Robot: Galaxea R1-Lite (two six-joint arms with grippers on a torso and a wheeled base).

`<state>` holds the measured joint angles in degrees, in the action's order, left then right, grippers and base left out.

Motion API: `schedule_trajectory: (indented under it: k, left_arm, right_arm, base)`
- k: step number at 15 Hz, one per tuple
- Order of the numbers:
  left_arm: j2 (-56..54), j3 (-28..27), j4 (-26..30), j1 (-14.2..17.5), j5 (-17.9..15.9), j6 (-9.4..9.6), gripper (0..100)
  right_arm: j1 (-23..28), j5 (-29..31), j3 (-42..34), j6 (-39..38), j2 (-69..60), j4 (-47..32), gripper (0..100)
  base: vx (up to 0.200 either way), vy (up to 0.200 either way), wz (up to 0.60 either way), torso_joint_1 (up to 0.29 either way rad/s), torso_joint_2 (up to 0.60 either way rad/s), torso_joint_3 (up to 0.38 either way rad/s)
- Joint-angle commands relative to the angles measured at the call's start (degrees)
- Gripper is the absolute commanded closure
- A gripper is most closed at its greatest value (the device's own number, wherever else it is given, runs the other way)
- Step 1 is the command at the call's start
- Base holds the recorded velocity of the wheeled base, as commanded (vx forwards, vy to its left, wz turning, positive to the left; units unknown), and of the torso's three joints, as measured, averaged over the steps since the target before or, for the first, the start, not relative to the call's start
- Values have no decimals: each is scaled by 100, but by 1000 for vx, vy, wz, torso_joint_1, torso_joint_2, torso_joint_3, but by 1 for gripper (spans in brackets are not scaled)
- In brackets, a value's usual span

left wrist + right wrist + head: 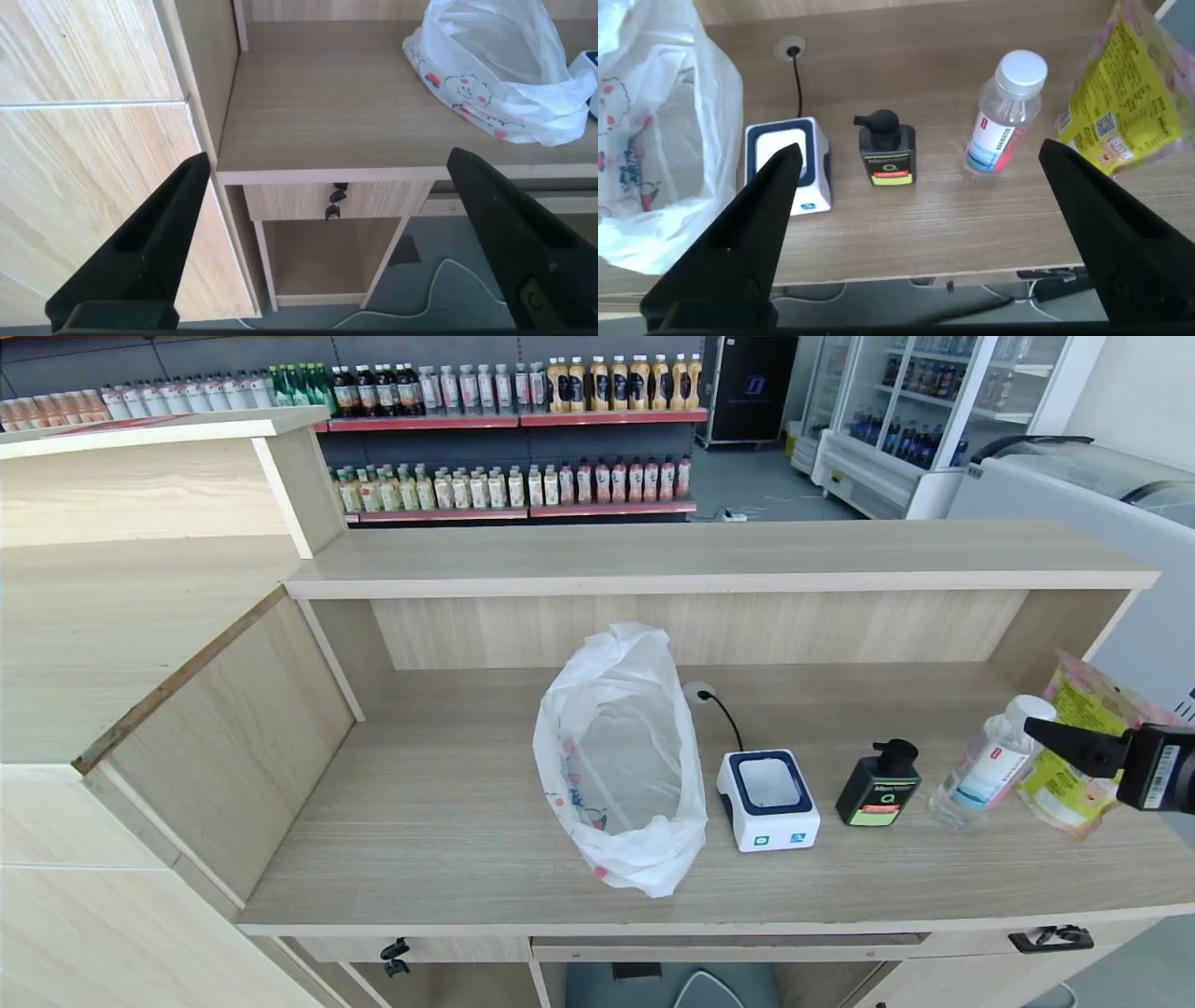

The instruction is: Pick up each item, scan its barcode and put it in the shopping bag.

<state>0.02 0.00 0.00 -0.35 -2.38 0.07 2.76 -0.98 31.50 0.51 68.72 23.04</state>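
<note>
A white plastic shopping bag (621, 756) (505, 65) (654, 140) lies open at the middle of the wooden counter (448, 821). To its right stands the white and blue scanner (767, 800) (789, 168). Further right come a black pump bottle (878, 787) (887, 154), a clear water bottle (990, 761) (1004, 117) and a yellow and pink snack packet (1083, 747) (1120, 103). My right gripper (1036, 728) (920, 154) is open, hovering above the counter's right end near the water bottle and packet. My left gripper (329, 163) is open, low in front of the counter's left end.
A raised ledge (709, 560) runs along the counter's back and a wooden side panel (243, 728) closes its left end. The scanner's black cable (724, 714) leads to a hole in the counter. Drawers with black handles (1050, 938) (334, 201) sit under the front edge.
</note>
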Motion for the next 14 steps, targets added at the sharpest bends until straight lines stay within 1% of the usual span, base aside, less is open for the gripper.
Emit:
schedule_trajectory:
  k: [1, 3, 5, 7, 8, 9, 12, 14]
  left_arm:
    - [6, 0, 0, 0, 0, 1, 0]
    - [6, 0, 0, 0, 0, 1, 0]
    - [6, 0, 0, 0, 0, 1, 0]
    - [6, 0, 0, 0, 0, 1, 0]
    - [6, 0, 0, 0, 0, 1, 0]
    - [6, 0, 0, 0, 0, 1, 0]
    - [6, 0, 0, 0, 0, 1, 0]
    - [6, 0, 0, 0, 0, 1, 0]
  right_arm:
    - [146, -61, 14, 89, 1117, 113, 0]
    - [234, -289, 14, 169, 1574, 596, 0]
    - [463, -667, 5, 749, 2031, 878, 0]
    - [841, -1423, -12, 1417, 2427, 966, 0]
    - [955, -1651, 5, 1654, 2594, 966, 0]
    - [1016, -1783, 23, 1786, 2726, 966, 0]
    - [1016, -2021, 155, 1830, 2937, 974, 0]
    - [999, -2073, 313, 1918, 3121, 1097, 0]
  base:
    - [0, 0, 0, 0, 0, 0]
    - [0, 0, 0, 0, 0, 0]
    - [0, 0, 0, 0, 0, 0]
    - [0, 0, 0, 0, 0, 0]
    - [0, 0, 0, 0, 0, 0]
    - [0, 0, 0, 0, 0, 0]
    - [0, 0, 0, 0, 0, 0]
    - [0, 0, 0, 0, 0, 0]
